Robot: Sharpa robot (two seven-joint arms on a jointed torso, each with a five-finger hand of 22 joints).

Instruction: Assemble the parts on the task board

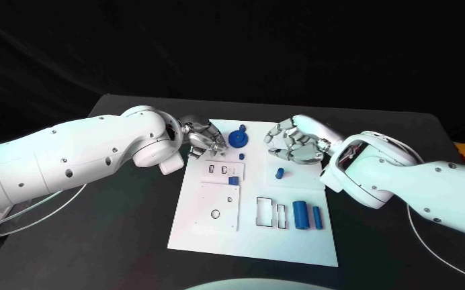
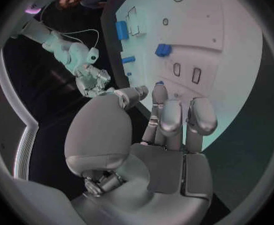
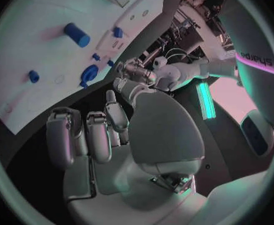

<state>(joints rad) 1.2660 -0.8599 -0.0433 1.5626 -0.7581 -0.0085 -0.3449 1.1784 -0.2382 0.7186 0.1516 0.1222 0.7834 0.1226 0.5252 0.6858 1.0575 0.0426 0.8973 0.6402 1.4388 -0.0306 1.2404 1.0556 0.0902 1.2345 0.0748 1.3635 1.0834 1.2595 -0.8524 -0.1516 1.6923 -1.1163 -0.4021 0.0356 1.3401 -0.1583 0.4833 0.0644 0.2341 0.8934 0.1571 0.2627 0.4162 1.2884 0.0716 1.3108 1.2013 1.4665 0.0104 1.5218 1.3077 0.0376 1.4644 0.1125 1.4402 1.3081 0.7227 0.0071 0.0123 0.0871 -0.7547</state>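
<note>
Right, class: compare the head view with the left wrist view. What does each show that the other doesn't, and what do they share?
Head view alone: the white left arm and the back of the left hand. Left wrist view alone: that hand's palm from close up, holding nothing. Both: the task board, the right hand across from the left, the small blue block beside two slots, and a blue cylinder.

White task board [image 1: 199, 233] with blue parts [image 1: 304, 215]; silver hands; black table [image 1: 116, 250].
</note>
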